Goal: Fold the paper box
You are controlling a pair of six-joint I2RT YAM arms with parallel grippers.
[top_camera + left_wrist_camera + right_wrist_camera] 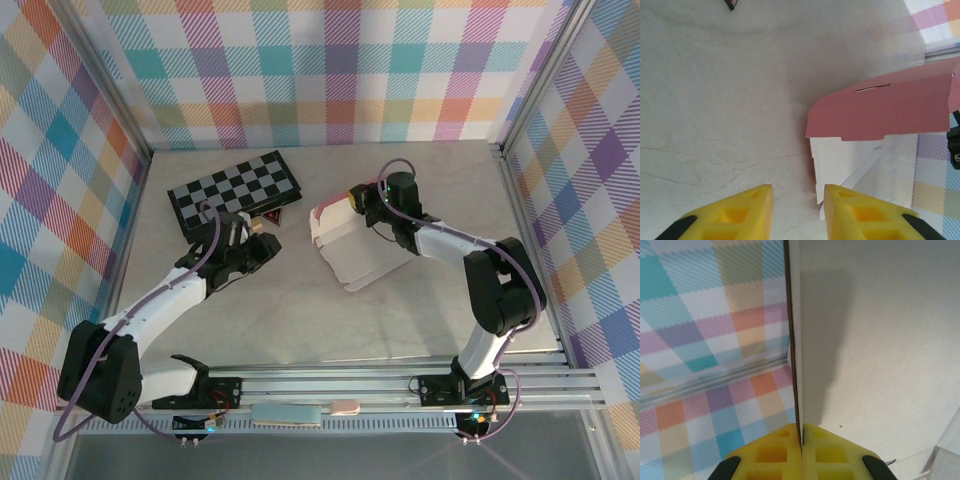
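Note:
The paper box [352,250] lies partly folded mid-table, its pale reverse up and its pink rims raised. My right gripper [358,203] is at the box's far edge and holds a flap upright. In the right wrist view the yellow fingers [772,455] are pressed together on the thin card [795,340], seen edge-on. My left gripper [268,243] hovers left of the box, apart from it. In the left wrist view its jaws [798,192] stand open with only tabletop between them. Ahead is the box's pink flap [880,107] with its white underside [840,160]; a white corner lies beside the right fingertip [840,197].
A black-and-grey checkered board [235,190] lies at the back left, just behind my left gripper. A small dark piece [272,215] sits by its near edge. Plaid walls enclose the table on three sides. A pale blue and a pink item [300,412] rest on the near rail.

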